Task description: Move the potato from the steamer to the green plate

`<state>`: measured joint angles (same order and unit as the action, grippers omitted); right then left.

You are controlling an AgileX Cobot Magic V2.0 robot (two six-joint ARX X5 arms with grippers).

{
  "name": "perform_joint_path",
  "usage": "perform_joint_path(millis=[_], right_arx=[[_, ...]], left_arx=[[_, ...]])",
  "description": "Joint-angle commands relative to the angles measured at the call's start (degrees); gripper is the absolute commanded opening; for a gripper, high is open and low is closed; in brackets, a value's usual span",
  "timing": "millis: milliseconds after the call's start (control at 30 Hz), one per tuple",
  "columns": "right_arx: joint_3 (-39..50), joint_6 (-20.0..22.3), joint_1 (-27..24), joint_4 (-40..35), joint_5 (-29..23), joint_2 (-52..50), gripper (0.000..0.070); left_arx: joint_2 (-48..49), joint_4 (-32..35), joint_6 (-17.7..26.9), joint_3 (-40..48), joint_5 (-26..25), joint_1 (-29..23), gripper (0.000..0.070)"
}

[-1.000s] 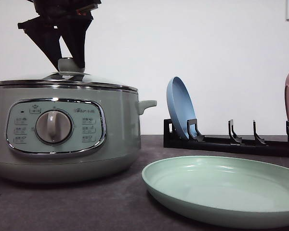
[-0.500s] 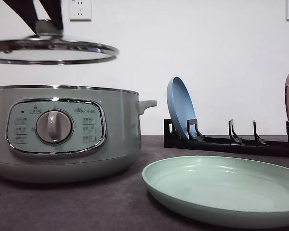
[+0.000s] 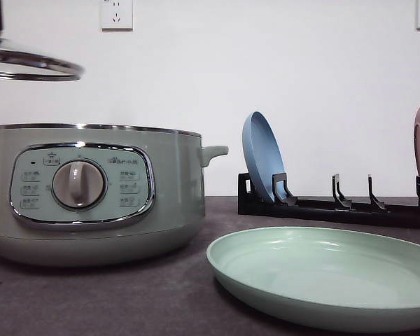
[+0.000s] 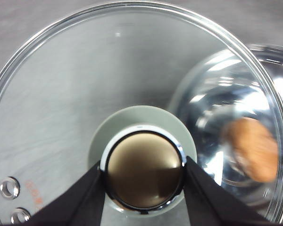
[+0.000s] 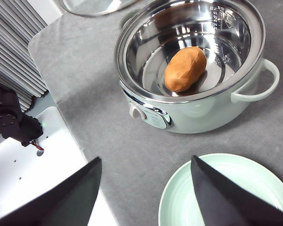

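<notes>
Orange-brown and lumpy, the potato (image 5: pixel 185 68) lies alone on the shiny steel floor of the open steamer (image 5: pixel 193 61), well apart from the right gripper (image 5: pixel 146 188), whose dark fingers (image 5: pixel 68 197) hang spread wide and empty above the grey table (image 5: pixel 89 99), near the green plate (image 5: pixel 226 193). Its long axis lies flat and runs at a slant across the bowl, one end toward the dial side, the other toward the far wall. The left gripper (image 4: pixel 144 172) is clamped on the knob (image 4: pixel 144 174) of the glass lid (image 4: pixel 85 84); the potato shows blurred through the glass. In the front view the lid (image 3: pixel 31 63) now hangs farther left and higher than half a second ago, clear of the steamer's rim.
</notes>
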<state>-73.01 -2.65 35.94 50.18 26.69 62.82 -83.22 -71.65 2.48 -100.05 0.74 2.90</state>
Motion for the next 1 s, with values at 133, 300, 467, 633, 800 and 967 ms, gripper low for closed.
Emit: perform_joint_path(millis=[133,300,467,633,800,967], right_arx=[[-1.0,-2.5,0.5,-1.0,-0.4,3.2,0.0428],[-1.9,-3.4,1.4,-3.4,-0.3,8.1,0.0457],[-9.9,-3.4,2.5,-3.3,-0.4,17.2,0.0505],[-22.6,-3.4,3.5,-1.7,-0.8,29.2,0.0508],[-35.8,-3.4,4.7,0.9,-3.2,41.8,0.0519],[-46.0,-3.4,6.2,2.3,-6.3,52.4,0.055]], left_arx=[[0.3,1.5,0.5,-1.7,0.0,-3.1,0.0001],[0.3,1.7,0.6,-1.7,0.0,-4.6,0.0001],[0.3,2.0,0.6,-1.7,0.0,-5.3,0.0001],[0.3,2.1,0.8,-1.7,0.0,-6.1,0.0],[0.3,2.1,0.8,-1.7,0.0,-7.1,0.0],[0.3,2.2,0.8,-1.7,0.0,-7.1,0.0]])
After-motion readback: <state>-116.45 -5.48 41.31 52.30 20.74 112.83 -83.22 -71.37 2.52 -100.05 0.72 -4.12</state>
